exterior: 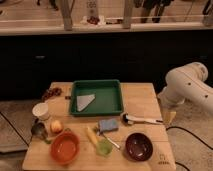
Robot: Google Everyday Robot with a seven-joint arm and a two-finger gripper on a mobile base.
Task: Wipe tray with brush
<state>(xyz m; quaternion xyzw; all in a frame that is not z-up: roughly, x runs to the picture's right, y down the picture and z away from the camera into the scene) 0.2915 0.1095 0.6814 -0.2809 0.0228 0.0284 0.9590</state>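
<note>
The dark green tray [107, 100] sits at the back middle of the wooden table, with a grey triangular piece [85, 102] lying inside it. The brush [141, 119] lies flat on the table in front of the tray's right corner, with its dark head to the left and its white handle pointing right. My white arm [187, 85] comes in from the right. The gripper [170, 117] hangs at the table's right edge, just beyond the handle's tip. It is open and holds nothing.
A blue sponge [108, 124] lies left of the brush. In front are an orange bowl [65, 148], a green cup [104, 147], a yellow-handled utensil [92, 135] and a dark red bowl [138, 146]. A white cup [41, 110] and a round fruit [56, 126] stand at the left.
</note>
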